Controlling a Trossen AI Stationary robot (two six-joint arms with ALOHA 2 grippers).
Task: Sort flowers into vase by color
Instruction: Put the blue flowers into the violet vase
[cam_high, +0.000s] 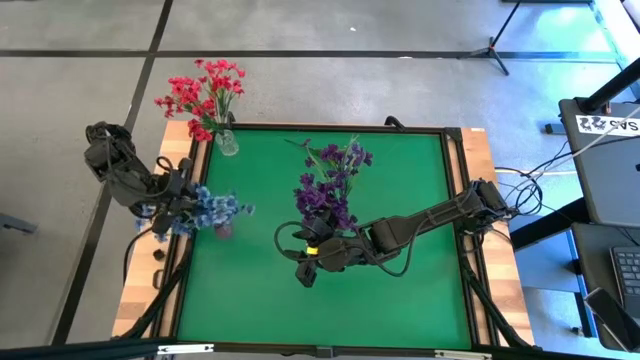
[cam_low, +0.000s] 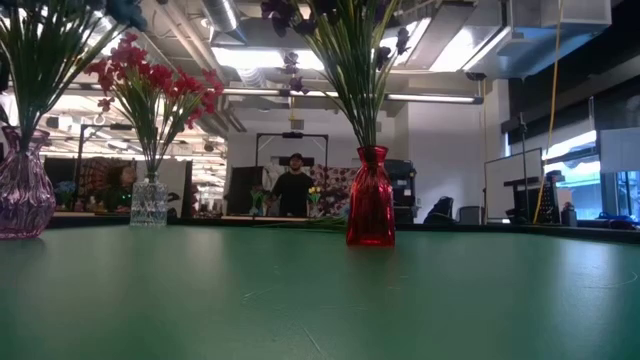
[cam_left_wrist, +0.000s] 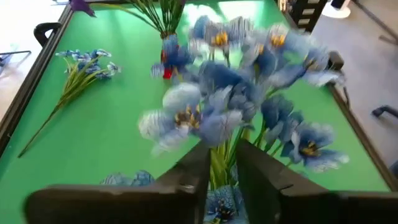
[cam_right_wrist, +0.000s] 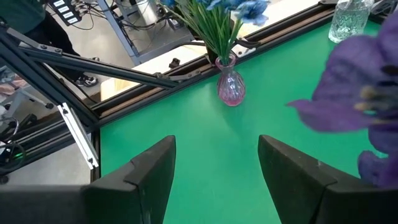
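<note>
Biggest worry on the green desk (cam_high: 400, 290) is the left side. The left claw (cam_left_wrist: 219, 155) sits right around the green stems of the blue flowers (cam_high: 215, 208), which stand in the pink vase (cam_right_wrist: 231, 87) near the desk's left edge. I honestly can't tell whether it's pinching those stems or has let go. If it lifts away while they're caught, I'd guess the bunch comes back out, or the light vase tips toward the edge.

Next, the right claw (cam_right_wrist: 217, 149): partly open, empty, hanging low just beside the purple flowers (cam_high: 325, 190) in the red vase (cam_low: 370, 210). A careless swing from there could clip the blossoms and knock that vase over.

The red flowers (cam_high: 205, 90) in the clear vase (cam_high: 228, 143) look safe, well apart from both arms.

Smallest thing: one loose blue sprig (cam_left_wrist: 81, 68) lies flat on the desk. A thin stem like that is easy to miss or drag.
</note>
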